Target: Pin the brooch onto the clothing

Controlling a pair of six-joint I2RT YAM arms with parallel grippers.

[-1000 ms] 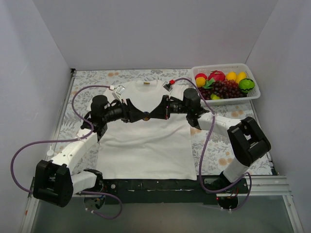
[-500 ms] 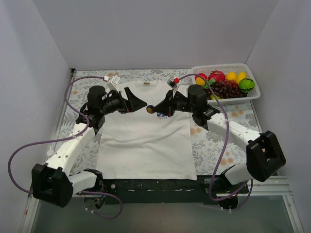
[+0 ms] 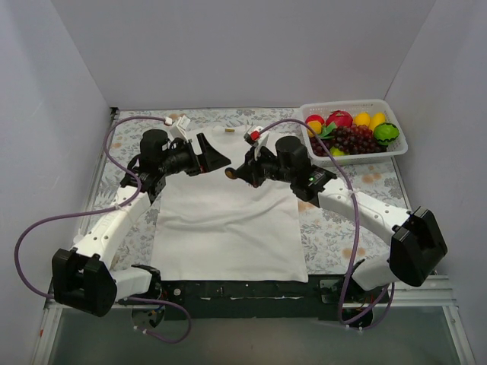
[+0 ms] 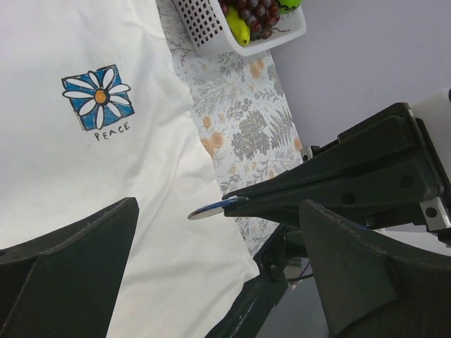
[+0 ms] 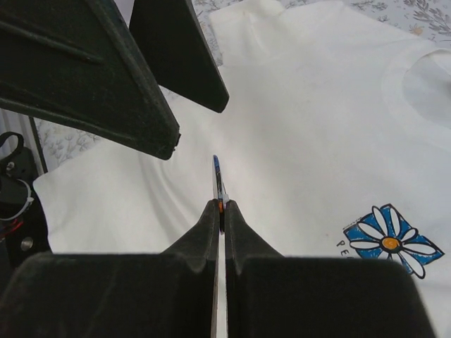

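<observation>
The white T-shirt [image 3: 228,228] lies flat between the arms; it also shows in the left wrist view [image 4: 56,176] and the right wrist view [image 5: 303,127]. It bears a blue square daisy print [image 4: 99,97] [image 5: 387,239] with the word PEACE. My right gripper [image 3: 236,172] [image 5: 220,204] is shut on the brooch [image 5: 218,176] [image 4: 208,208], a thin blue-edged piece seen edge-on above the shirt's chest. My left gripper [image 3: 218,157] [image 4: 218,211] is open and faces it, with the brooch just in front of the gap between its fingers [image 5: 106,77].
A white basket [image 3: 350,105] [image 4: 211,32] of toy fruit stands at the back right. A floral cloth [image 3: 342,228] covers the table. White walls close in the left, back and right sides.
My right gripper has turned with the brooch, near the left gripper, and now hides the daisy print from above. The left gripper has stayed open at the shirt's upper left.
</observation>
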